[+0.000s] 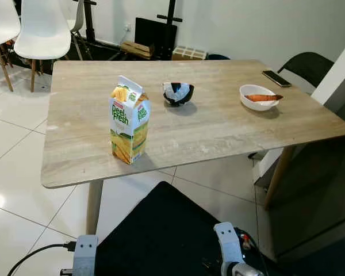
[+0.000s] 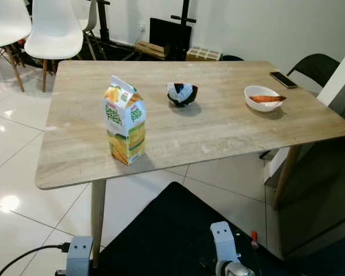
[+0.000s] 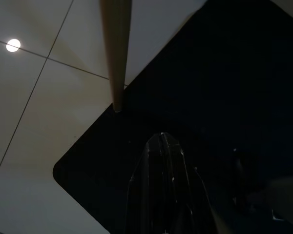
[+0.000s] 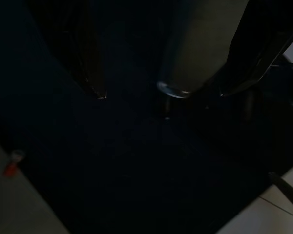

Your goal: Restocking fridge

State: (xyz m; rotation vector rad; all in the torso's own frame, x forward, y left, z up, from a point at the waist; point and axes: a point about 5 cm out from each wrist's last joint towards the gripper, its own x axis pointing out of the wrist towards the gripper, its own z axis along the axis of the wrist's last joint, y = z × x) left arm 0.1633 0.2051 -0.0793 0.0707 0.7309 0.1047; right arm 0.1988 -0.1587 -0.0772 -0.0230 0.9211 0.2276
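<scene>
A yellow and green Peel Fresh juice carton [image 1: 129,123] stands upright near the front left of the wooden table [image 1: 218,126]. Both silver arms hang low below the table's front edge, the left arm [image 1: 84,253] and the right arm [image 1: 229,246]. In the left wrist view my left gripper [image 3: 162,146] points down at a black mat with its fingers pressed together and nothing between them. The right wrist view is very dark: my right gripper [image 4: 161,92] has its two fingers [image 4: 95,78] spread apart over the same mat, holding nothing.
On the table stand a black bowl [image 1: 178,94], a white bowl with an orange piece [image 1: 257,97] and a phone [image 1: 276,78] at the far right. White chairs [image 1: 45,34] stand at the far left, a dark chair [image 1: 307,66] at the far right. A table leg [image 3: 116,53] meets the black mat [image 1: 161,230].
</scene>
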